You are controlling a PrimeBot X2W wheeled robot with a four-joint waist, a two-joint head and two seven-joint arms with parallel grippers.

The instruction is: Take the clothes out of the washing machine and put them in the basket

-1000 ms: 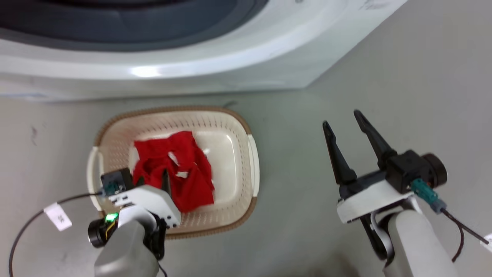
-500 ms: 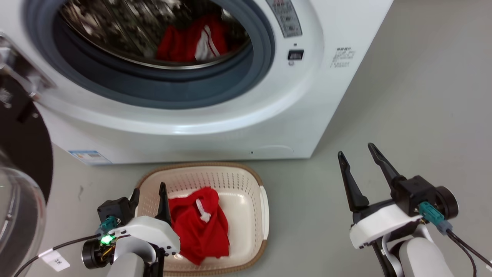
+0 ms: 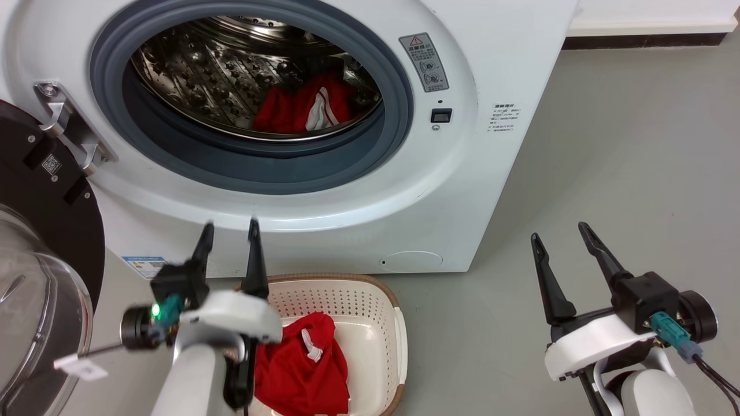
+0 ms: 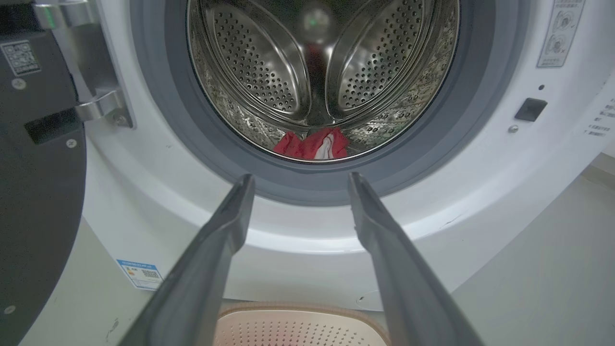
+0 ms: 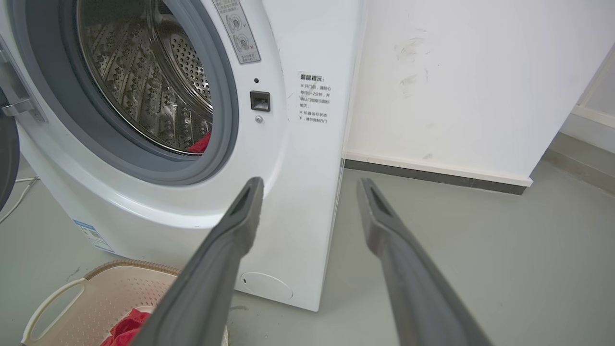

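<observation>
The white washing machine [image 3: 462, 173] stands with its porthole open. Red clothes [image 3: 303, 110] with white stripes lie at the bottom of the steel drum, seen too in the left wrist view as clothes [image 4: 312, 145]. A second red garment [image 3: 303, 370] lies in the cream basket [image 3: 370, 300] on the floor before the machine. My left gripper [image 3: 229, 229] is open and empty, raised above the basket's left side and pointing at the porthole's lower rim. My right gripper [image 3: 559, 232] is open and empty over the floor right of the machine. The basket [image 5: 96, 298] shows in the right wrist view.
The machine's black-framed glass door [image 3: 34, 277] hangs open at the left, close to my left arm. Grey floor [image 3: 636, 144] spreads to the right of the machine, up to a white wall with a dark skirting [image 5: 432, 173].
The head camera has tilted up, bringing the drum into view. My left gripper has risen out of the basket, open, leaving the red garment there. The right gripper has risen too.
</observation>
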